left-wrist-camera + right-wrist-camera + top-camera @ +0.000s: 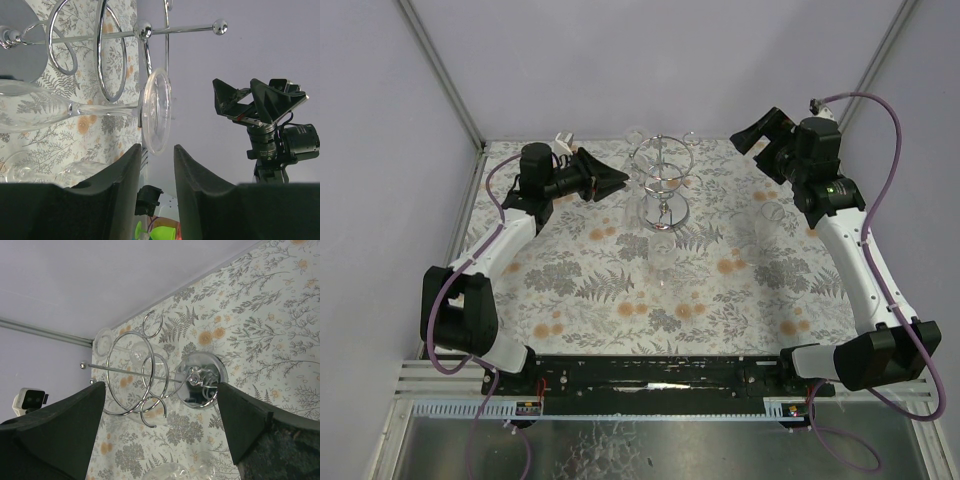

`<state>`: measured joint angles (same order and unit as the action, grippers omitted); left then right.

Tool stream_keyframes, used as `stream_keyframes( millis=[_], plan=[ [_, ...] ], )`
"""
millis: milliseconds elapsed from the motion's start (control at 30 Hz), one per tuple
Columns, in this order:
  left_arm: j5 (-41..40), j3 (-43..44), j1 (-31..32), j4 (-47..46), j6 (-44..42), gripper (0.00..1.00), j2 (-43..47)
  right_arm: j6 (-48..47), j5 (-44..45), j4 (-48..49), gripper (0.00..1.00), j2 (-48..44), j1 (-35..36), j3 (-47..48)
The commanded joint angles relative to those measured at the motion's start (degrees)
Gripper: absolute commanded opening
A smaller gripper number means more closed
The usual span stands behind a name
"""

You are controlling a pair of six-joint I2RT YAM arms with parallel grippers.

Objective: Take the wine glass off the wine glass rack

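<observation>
No legible text, labels, brands or numbers on anything.

The top camera looks down from behind the arms onto the floral-printed table [720, 300]; the shiny chrome wire rack [662, 185] sits upper centre. Both wrist cameras share it: left close, side-on; right farther, from above.

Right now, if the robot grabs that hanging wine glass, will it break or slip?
Probably breakable: the wine glass has a thin clear stem. Likely slippery too: its round foot looks smooth and glossy near the left gripper.
</observation>
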<state>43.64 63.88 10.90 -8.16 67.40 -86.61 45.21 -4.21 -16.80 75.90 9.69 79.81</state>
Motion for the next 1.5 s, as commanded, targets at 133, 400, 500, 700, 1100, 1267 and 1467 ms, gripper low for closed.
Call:
stream_keyframes(
  millis=[133,400,500,700,1100,1267,1467],
  plan=[
    [-0.4,1.9,0.2,-3.9,-1.1,0.31,-1.5,0.6,-1.1,3.1,0.99,-2.2,-0.1,-0.2],
    [-0.7,3.2,0.1,-3.9,-1.2,0.31,-2.4,0.6,-1.2,3.2,0.99,-2.2,-0.2,-0.3],
    [-0.9,3.5,0.1,-3.7,-1.3,0.30,-2.5,0.5,-1.2,3.2,0.99,-2.3,-0.2,-0.4],
    [-1.1,3.5,0.0,-3.0,-2.1,0.28,-2.4,0.6,-1.2,3.5,0.99,-2.5,-0.1,-1.0],
    [-1.2,1.5,-0.5,-1.8,-2.8,0.26,-0.8,0.9,-1.2,3.8,0.99,-3.1,-0.2,-2.0],
    [-1.3,1.0,-0.6,-1.3,-3.1,0.25,-0.3,0.9,-1.2,3.9,0.99,-3.4,-0.2,-2.1],
    [-1.3,0.2,-0.7,-0.7,-3.4,0.25,0.5,1.0,-1.2,3.8,0.99,-3.7,-0.2,-2.4]
  ],
)
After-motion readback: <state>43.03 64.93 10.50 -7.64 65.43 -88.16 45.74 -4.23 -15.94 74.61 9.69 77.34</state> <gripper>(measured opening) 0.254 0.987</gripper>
